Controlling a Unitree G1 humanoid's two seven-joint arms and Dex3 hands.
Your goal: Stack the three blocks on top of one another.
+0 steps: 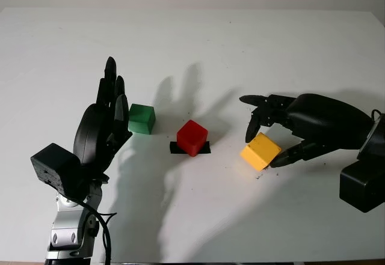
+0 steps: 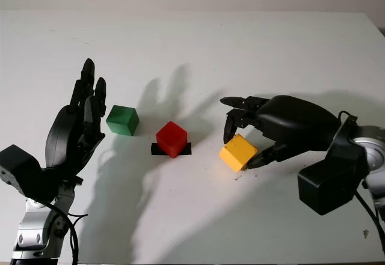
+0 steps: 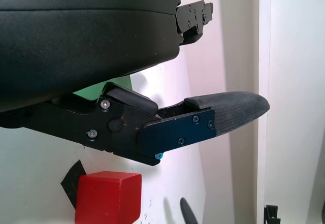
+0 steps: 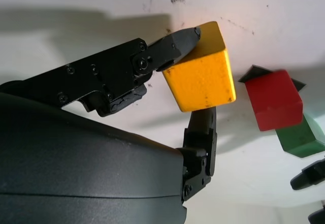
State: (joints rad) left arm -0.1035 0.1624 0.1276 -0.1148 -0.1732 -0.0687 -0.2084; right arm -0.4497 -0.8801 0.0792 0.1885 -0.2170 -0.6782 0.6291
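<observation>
My right hand (image 2: 240,152) is shut on the yellow block (image 1: 260,151), with fingers on its far side and the thumb on its near side. The block (image 4: 203,76) is tilted between them, just right of the table's middle. The red block (image 1: 192,137) sits at the centre on a black tape mark (image 1: 205,149), a short way left of the yellow one. Further left stands the green block (image 1: 142,119). Beside the green block's left face my left hand (image 1: 117,91) is open, fingers pointing away from me, holding nothing.
The red and green blocks sit on a white table (image 1: 192,42) whose far edge meets a pale wall. My right forearm (image 1: 361,181) comes in from the right and my left forearm (image 1: 69,217) rises from the bottom left.
</observation>
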